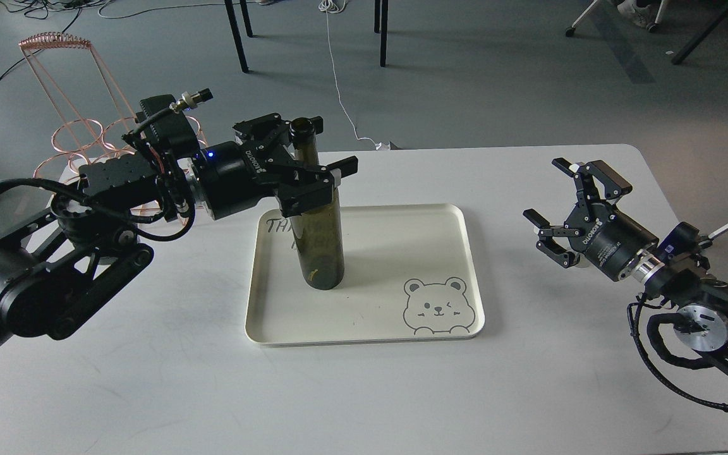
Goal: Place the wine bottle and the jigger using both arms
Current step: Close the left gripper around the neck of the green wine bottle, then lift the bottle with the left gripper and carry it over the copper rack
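The wine bottle (320, 246), dark olive-green with no label, stands upright on the left part of a cream tray (364, 339). My left gripper (336, 144) is at the bottle's neck and shoulder. Its fingers are spread wide, one on each side of the neck, and do not clamp it. My right gripper (546, 189) is open and empty, hovering over the table to the right of the tray and clear of its rim. The jigger is not visible anywhere in the head view.
The tray has a bear drawing (436, 306) at its front right corner. A copper wire rack (79, 126) stands at the table's back left, behind my left arm. The white table (149, 379) ends just behind the bottle and at the right by my right arm.
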